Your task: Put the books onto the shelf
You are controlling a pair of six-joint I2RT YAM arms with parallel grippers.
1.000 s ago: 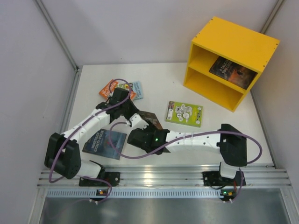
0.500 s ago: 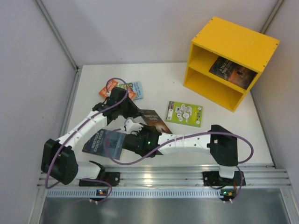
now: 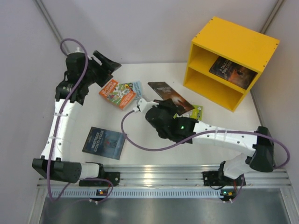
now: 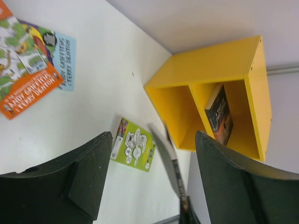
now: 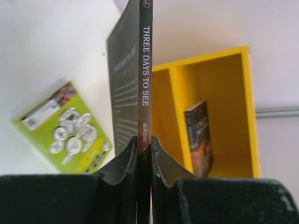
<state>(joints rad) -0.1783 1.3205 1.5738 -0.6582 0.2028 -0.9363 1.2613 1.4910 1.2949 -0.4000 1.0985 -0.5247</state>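
My right pincer [image 5: 144, 143] is clamped on the spine of the thin dark paperback book [image 5: 145, 60], which juts forward toward the yellow wooden shelf [image 5: 250, 112].

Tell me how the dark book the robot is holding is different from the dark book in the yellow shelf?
The held book is pinched at its spine by the jaws of the right gripper; the shelf book is touched by nothing. The held book is outside the shelf; the shelf book lies flat inside its upper compartment. Both are dark paperbacks.
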